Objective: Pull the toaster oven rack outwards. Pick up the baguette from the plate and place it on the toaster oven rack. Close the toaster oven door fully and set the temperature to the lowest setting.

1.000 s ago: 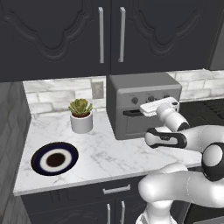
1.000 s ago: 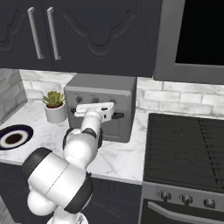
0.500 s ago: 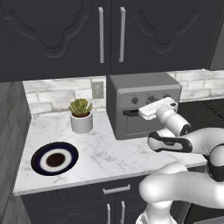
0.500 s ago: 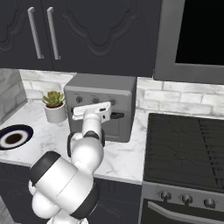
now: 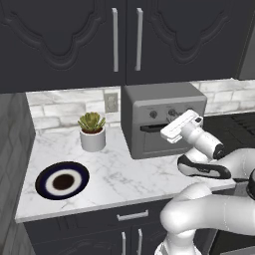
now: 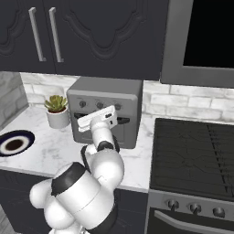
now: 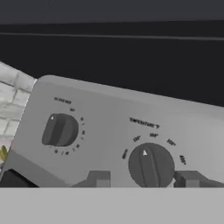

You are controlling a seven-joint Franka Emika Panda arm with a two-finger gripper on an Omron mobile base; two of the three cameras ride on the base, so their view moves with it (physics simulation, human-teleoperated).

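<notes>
toaster oven [image 5: 164,119]: grey box at the back of the desk [image 5: 119,172], just right of the potted plant; three knobs across its upper panel.
toaster oven door [image 5: 159,142]: looks shut flat against the front, dark handle bar [image 6: 121,121] across the top of it.
temperature knob [image 7: 151,166]: hand view shows it right ahead, pointer near straight up, scale marks arcing over it; judged not yet at the lowest mark.
left knob [image 7: 60,130]: second dial further left on the panel, untouched.
end effector [image 7: 144,179]: two finger tips stand either side of the temperature knob, partly spread; cannot tell if the pads press on the knob or just bracket it.
just changed: over the last second the hand has tilted and sunk slightly in front of the oven; base views themselves match, so the base stays put.
meaning: door step reads as done, the step in hand is the temperature setting; next is a firm pinch and a turn towards the low end.
plate [image 5: 62,182]: front left of the desk, well apart from the oven, no bread on it.
baguette and rack: hidden behind the shut door, cannot confirm.
potted plant [image 5: 92,132]: beside the oven's left side, clear of the arm.
stove [image 6: 196,155]: dark cooktop right of the oven, not involved.
in the way: nothing between the tips and the knob; risk is slipping off the small dial.
</notes>
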